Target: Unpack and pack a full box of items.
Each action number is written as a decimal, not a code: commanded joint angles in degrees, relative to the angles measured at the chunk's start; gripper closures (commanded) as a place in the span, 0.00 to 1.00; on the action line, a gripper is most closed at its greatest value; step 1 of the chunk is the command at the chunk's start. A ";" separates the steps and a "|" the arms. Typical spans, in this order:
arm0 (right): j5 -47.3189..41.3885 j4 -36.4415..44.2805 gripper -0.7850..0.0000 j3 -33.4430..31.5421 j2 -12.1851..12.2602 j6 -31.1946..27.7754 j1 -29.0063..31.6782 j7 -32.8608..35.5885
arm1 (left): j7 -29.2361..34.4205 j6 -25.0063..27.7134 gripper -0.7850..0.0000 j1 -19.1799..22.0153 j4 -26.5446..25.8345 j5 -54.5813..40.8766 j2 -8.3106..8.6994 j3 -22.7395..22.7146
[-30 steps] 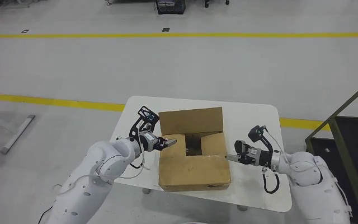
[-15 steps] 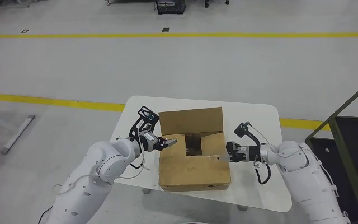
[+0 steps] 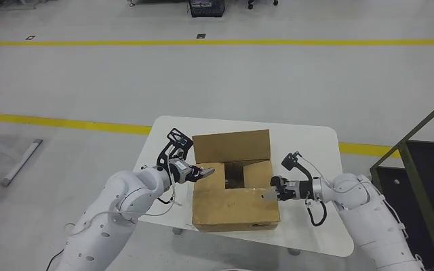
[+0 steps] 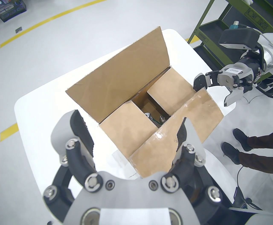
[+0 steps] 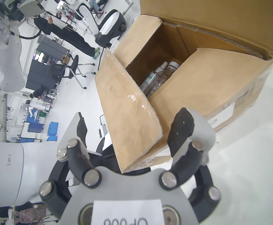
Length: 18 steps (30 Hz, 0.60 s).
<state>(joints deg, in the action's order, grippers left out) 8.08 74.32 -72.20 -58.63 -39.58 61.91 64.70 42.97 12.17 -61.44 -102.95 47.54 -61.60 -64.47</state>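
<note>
Opening step: held left gripper (image 4: pixel 130 125) and right gripper (image 5: pixel 132 123) spread about near flap (image 4: pixel 192 110) of cardboard box (image 3: pixel 230 146); next likely needed pinching, folding outward.

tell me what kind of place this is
Likely a robotics test hall or factory floor: yellow floor lines, a green metal rack beside the white table, and another white robot and an office chair in the background.

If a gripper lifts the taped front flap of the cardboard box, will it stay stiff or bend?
Probably fairly stiff: the front flap is corrugated cardboard and keeps a straight edge. It would likely swing on its fold rather than bend. The glossy tape on it may be slippery to grip.
</note>
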 commanded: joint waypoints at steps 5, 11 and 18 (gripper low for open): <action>-1.52 0.38 0.00 1.21 0.57 0.18 -0.01 0.18 | 0.00 0.00 0.00 0.00 0.00 0.00 0.00 0.00; -3.14 -0.03 0.03 3.01 0.92 0.16 -0.34 0.16 | 0.00 0.00 0.00 0.00 0.00 0.00 0.00 0.00; -3.73 -0.77 0.85 4.84 1.42 -0.10 -1.07 -0.09 | 0.00 0.00 0.00 0.00 0.00 0.00 0.00 0.00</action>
<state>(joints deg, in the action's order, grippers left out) 4.24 73.64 -67.50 -57.27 -39.59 60.92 64.70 42.97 12.17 -61.44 -102.95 47.54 -61.60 -64.47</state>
